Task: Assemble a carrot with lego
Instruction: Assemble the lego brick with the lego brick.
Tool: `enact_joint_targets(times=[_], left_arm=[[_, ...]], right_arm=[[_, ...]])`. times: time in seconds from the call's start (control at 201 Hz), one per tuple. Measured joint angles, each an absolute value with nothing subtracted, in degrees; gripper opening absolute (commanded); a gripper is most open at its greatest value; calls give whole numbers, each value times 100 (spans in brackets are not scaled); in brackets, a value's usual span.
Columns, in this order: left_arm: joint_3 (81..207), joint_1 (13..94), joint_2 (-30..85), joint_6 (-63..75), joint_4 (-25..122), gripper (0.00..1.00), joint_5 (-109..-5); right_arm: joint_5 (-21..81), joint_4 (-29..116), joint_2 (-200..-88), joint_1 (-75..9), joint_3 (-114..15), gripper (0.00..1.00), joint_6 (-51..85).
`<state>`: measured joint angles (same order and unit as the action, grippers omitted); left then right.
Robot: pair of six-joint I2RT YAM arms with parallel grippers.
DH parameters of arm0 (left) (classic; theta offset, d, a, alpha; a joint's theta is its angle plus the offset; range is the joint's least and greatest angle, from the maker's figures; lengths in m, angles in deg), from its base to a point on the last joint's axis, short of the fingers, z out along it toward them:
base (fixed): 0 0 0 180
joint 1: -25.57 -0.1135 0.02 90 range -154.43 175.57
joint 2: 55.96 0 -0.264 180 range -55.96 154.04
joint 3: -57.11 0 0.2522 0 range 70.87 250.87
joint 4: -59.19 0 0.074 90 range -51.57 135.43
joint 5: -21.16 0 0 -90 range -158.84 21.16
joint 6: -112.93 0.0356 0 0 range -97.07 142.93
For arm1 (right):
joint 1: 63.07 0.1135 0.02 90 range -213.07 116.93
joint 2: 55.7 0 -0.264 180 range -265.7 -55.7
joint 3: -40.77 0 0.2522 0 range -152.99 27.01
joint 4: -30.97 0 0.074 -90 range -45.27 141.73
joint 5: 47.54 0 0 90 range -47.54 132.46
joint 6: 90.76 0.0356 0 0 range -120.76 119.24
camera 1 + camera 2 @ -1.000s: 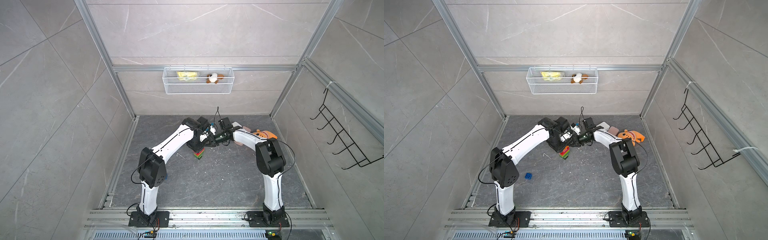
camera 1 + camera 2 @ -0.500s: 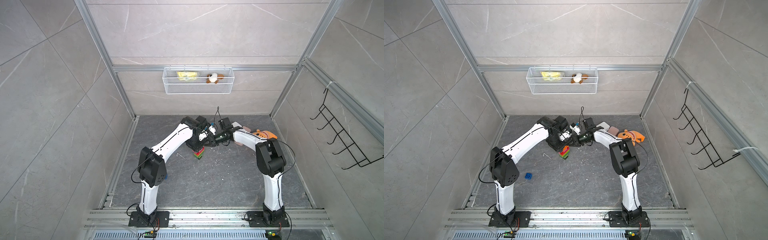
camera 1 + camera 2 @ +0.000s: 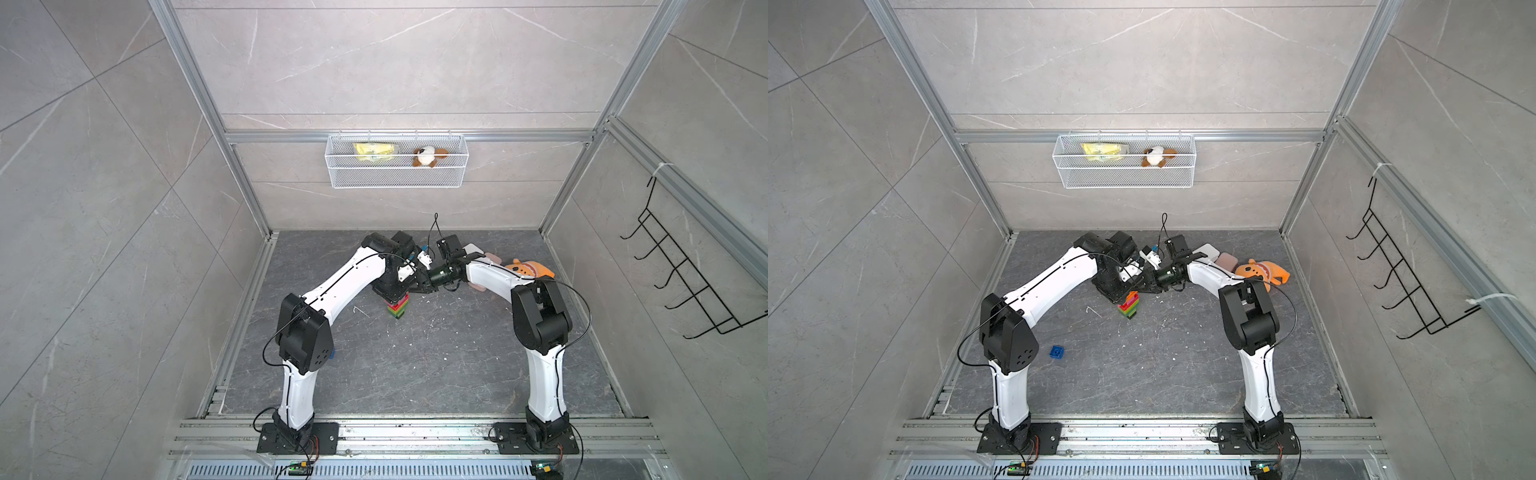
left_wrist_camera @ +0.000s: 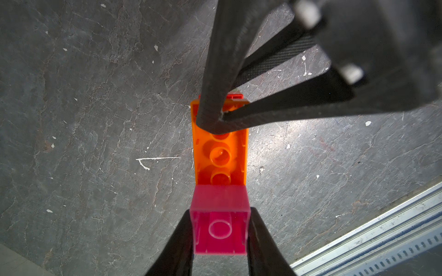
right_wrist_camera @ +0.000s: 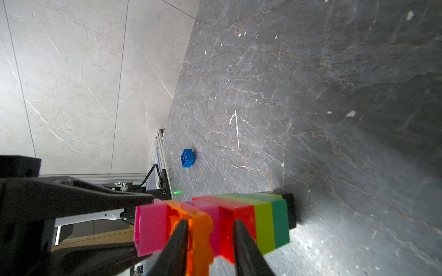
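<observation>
The carrot stands black tip down on the dark floor, with green, lime and red layers above it. An orange brick lies across its wide end, hollow side up. My left gripper is shut on a pink brick that sits on one end of the orange brick. My right gripper reaches in from the other side and has one finger over the orange brick's far end and one below it. Both grippers meet over the stack in both top views. A loose blue brick lies near the left arm's elbow.
An orange plush toy and two flat cases lie at the back right, behind the right arm. A wire basket hangs on the back wall and a black hook rack on the right wall.
</observation>
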<state>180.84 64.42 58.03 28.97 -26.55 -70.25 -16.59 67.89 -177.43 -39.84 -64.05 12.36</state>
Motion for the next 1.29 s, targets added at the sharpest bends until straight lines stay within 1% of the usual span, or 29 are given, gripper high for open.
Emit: enact_joint_targets(times=[0.259,0.338,0.582,0.945,1.164,1.294], left_arm=[[18001,6447,5799,2939,-2450,45,-7018],[17947,6447,5799,2958,-2382,49,-7016],[17916,6447,5797,3000,-2290,55,-7021],[17886,6447,5565,3000,-2105,59,-6994],[17608,6401,4905,2998,-1807,59,-6824],[17110,6206,4358,2937,-1458,59,-6575]], right_arm=[[-1569,6911,-17743,-3960,-6475,36,1280],[-1563,6937,-17743,-3934,-6482,36,1282],[-1534,7034,-17743,-3901,-6515,39,1306],[-1366,7248,-17743,-3893,-6611,47,1317],[-1257,7416,-17708,-3886,-6666,56,1319],[-1213,7525,-17498,-3901,-6666,60,1317]])
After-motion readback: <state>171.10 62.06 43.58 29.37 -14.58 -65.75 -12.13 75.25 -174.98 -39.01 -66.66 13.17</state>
